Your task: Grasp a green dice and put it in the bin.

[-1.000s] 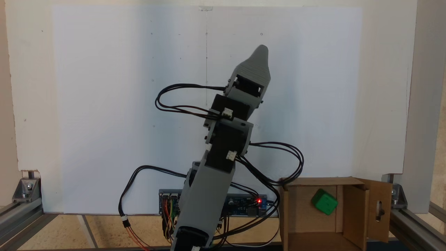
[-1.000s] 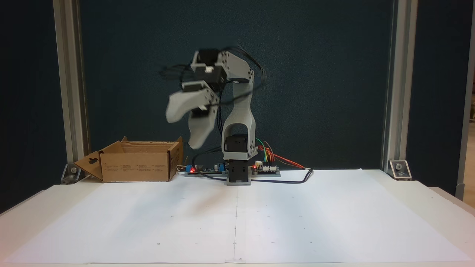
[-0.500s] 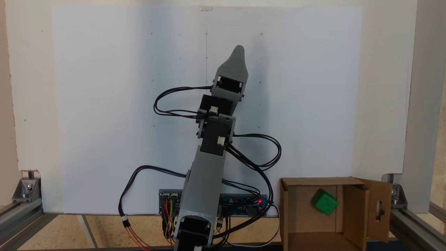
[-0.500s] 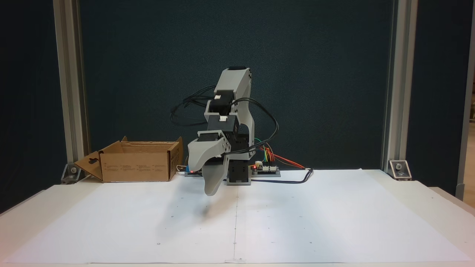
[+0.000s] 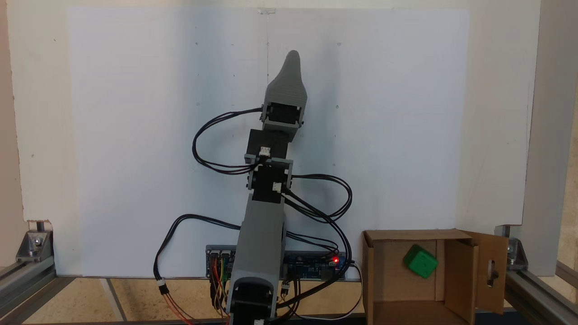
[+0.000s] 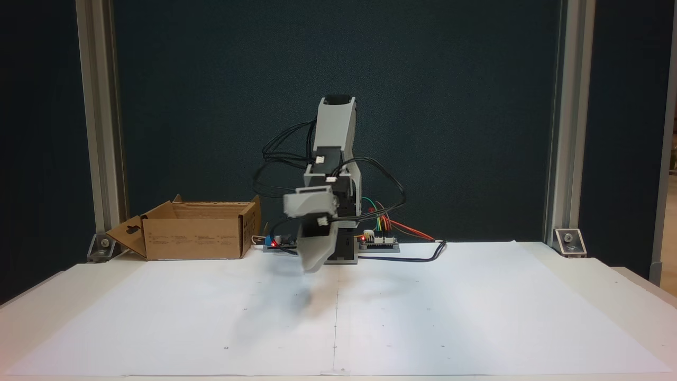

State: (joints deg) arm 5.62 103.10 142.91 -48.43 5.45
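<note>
Inside the bin lies the green dice; its print unreadable, gripper state unclear.

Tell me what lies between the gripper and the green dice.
In a fixed view, the gripper hangs over bare white paper. Black cables and the cardboard box's wall lie between it and the green dice inside.

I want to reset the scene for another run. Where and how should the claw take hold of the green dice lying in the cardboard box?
Probably from above, through the bin's open top. The green dice lies inside, turned cornerwise to the walls, so close on two opposite flat faces, claw turned to match.
</note>
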